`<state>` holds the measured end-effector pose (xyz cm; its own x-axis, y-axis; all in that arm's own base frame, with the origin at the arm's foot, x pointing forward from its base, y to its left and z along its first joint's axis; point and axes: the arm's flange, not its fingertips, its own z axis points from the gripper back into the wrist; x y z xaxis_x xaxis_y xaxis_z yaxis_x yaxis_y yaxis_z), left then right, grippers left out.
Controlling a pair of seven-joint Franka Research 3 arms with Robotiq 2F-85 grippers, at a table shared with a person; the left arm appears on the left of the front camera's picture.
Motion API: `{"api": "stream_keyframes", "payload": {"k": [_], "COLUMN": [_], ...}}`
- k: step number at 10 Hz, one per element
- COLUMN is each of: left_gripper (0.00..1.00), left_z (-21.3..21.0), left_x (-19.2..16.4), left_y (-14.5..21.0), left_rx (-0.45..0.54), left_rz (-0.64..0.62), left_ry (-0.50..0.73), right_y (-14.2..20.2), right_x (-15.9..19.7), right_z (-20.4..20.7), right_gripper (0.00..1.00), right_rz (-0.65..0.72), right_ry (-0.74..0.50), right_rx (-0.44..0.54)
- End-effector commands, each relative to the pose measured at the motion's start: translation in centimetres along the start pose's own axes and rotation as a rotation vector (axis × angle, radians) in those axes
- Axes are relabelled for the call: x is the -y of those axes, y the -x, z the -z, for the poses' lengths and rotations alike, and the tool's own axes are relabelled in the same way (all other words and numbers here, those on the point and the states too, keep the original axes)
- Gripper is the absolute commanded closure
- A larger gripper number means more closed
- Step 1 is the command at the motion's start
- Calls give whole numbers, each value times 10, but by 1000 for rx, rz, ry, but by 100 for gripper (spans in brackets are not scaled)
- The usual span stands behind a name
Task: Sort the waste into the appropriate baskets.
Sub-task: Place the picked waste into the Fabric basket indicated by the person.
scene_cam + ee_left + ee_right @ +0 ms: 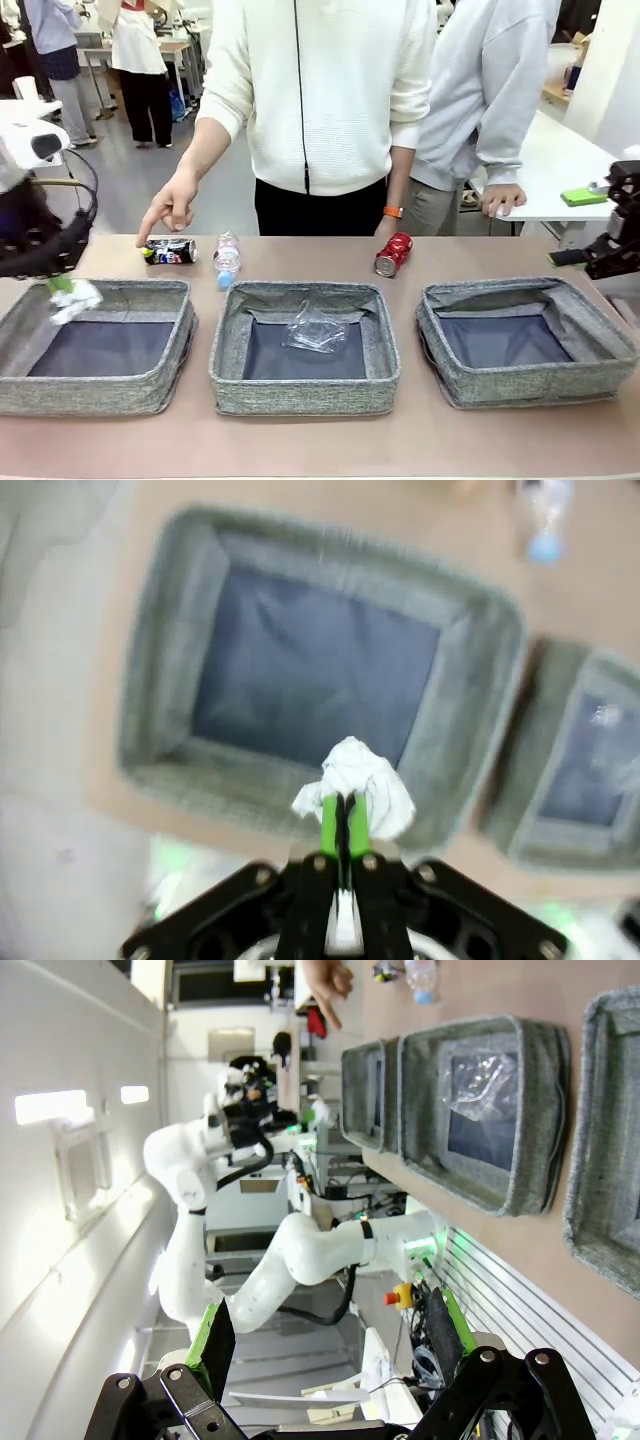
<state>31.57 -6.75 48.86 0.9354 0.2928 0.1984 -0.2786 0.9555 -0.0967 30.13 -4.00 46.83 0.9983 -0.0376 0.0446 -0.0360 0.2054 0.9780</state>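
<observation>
Pinching a white paper wad (362,776) in tightly closed fingers, the left gripper (344,806) hangs with the left basket (478,680) directly beyond them.

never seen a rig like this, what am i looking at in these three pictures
Two white robot arms stand at a table, sorting litter into three grey fabric bins. The front view looks across the table from the robot's side toward a person at the far side. The other two pictures come from a camera on each arm's wrist, looking along its two green-padded fingers. The left gripper is shut on a white paper wad, over the rim of the left basket. The right gripper is open and holds nothing. A crumpled clear cup lies in the middle basket. Behind the baskets lie a dark blue can, a blue-capped bottle and a red can. The person's hand points down near the dark blue can.
</observation>
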Motion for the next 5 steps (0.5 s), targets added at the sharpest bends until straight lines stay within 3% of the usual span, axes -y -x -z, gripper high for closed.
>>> {"api": "stream_keyframes", "payload": {"k": [1, 5], "left_gripper": [98, 98], "left_z": [42, 59], "left_x": [12, 15], "left_y": [-42, -47], "left_rx": [-96, -158], "left_rz": [-41, -65], "left_ry": [108, 78], "right_y": [0, 0], "right_x": [-6, -6], "right_z": [1, 1], "right_gripper": [0, 0], "right_rz": [17, 17], "right_ry": [-17, -17], "right_rx": [8, 8]}}
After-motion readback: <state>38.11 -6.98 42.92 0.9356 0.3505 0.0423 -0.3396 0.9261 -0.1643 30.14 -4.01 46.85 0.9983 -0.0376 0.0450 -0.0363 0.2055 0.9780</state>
